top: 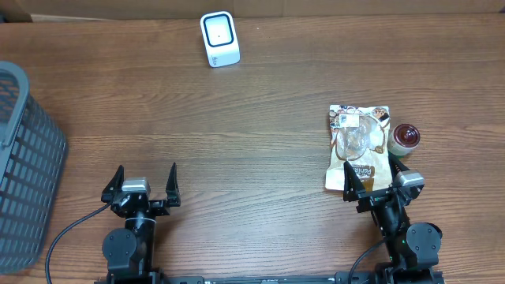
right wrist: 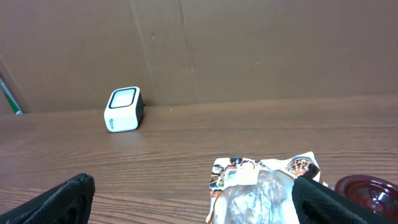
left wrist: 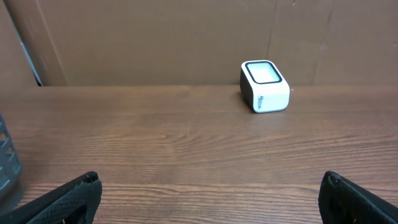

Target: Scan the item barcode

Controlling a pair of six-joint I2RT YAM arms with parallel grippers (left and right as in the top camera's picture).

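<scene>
Grey mesh basket (top: 24, 158), left edge of the overhead frame; snack packet (top: 357, 147), lying flat on the table (top: 237, 118) right of centre, just beside a red-lidded jar (top: 405, 138), well apart from the white scanner (top: 219, 39) at top centre. Packet judged light, soft, crinkly, slippery film: best pinched at a sealed edge. Left gripper (top: 146, 170) and right gripper (top: 369, 166), lower frame: jaws of both wide apart, empty.
</scene>
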